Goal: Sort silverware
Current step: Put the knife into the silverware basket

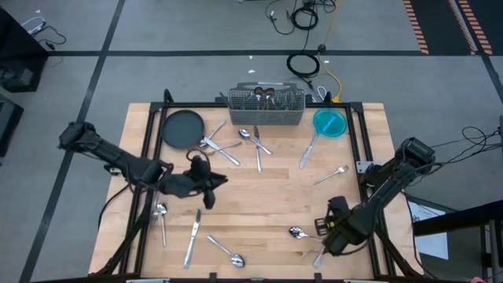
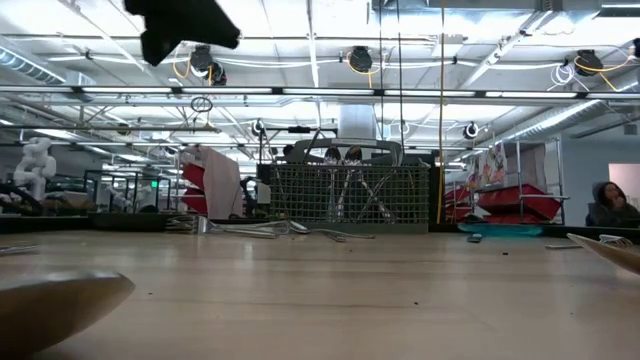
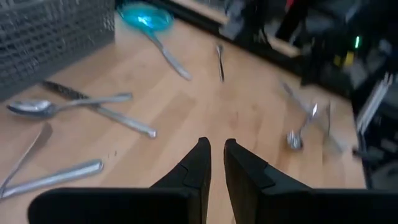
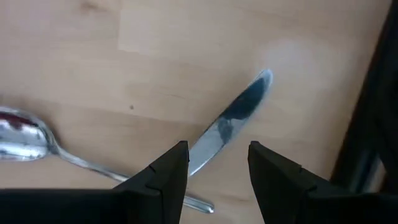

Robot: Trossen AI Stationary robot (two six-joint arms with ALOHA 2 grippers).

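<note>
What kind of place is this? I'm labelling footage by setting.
Probably a robotics lab or workshop: a light wooden table on grey concrete floor, loose black cables behind it, and red storage bins on metal shelving beyond.

Pale honey-coloured wood grain across the tabletop (image 1: 267,196), shiny silver silverware (image 1: 257,148) glinting all over it, a grey wire-mesh caddy (image 1: 266,108) showing its fine grid, a dark, near-black round plate (image 1: 182,128), a bright turquoise bowl (image 1: 329,123), and matte black on both the left gripper (image 3: 214,149) and the right gripper (image 4: 217,155)
</note>
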